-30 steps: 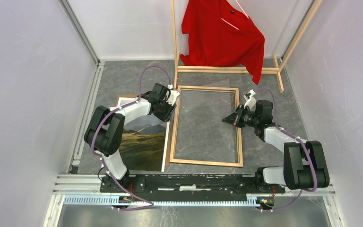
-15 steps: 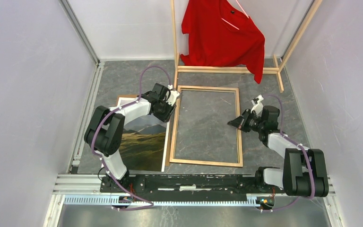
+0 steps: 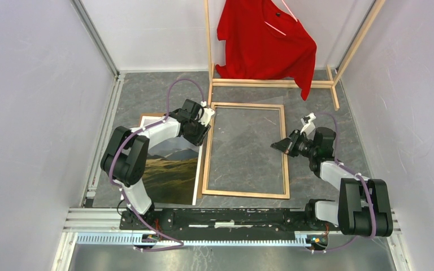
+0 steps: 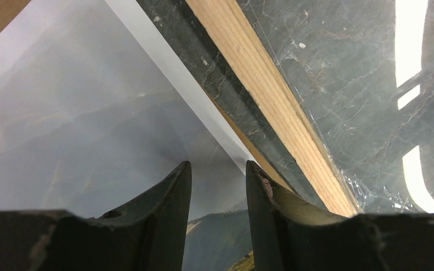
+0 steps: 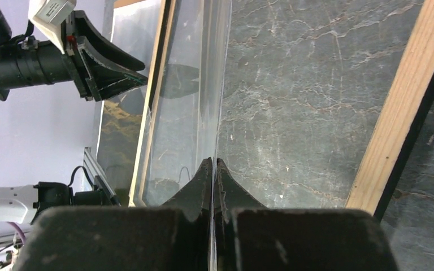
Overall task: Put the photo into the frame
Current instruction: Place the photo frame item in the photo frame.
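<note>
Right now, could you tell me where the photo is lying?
In the top view the photo lies face up on the left side of the table, partly under the left arm, its right edge alongside the frame's left rail.

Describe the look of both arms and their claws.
The left arm and right arm have bulky black joints, white link shells and a looping purple cable. The left claw and right claw each have two black fingers tapering to narrow tips.

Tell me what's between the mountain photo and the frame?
Only a narrow strip of bare marble tabletop parts the photo from the frame, clearest in the left wrist view.
</note>
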Robot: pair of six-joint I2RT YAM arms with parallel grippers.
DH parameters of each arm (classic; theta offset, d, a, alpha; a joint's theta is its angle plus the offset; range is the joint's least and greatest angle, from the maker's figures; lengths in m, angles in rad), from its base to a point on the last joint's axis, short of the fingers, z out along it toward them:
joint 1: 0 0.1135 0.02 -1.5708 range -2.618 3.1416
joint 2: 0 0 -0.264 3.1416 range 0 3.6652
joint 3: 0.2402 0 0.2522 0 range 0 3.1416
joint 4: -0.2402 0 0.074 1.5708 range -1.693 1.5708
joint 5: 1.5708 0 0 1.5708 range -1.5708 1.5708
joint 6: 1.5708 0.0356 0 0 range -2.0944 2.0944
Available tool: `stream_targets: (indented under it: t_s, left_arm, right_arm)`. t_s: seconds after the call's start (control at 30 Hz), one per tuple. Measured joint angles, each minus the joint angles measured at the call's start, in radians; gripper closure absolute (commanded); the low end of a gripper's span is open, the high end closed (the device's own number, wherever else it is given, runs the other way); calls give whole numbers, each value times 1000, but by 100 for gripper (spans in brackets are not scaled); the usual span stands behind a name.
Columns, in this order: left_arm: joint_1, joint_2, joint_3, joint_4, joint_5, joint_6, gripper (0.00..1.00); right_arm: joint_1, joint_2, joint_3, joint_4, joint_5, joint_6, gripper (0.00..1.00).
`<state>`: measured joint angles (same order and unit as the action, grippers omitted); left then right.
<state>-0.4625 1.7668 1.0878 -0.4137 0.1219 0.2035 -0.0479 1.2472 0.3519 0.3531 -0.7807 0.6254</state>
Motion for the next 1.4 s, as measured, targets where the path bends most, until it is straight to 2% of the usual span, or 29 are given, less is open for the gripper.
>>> stream_targets:
  t_s: [0.5, 1.4]
  left_arm:
    - [0, 11, 13, 1, 1, 0, 53]
    - [-6, 34, 28, 23, 1, 0, 53]
  right_arm:
    - [0, 39, -16, 102, -55, 48, 100]
    - [0, 90, 44, 80, -80, 58, 100]
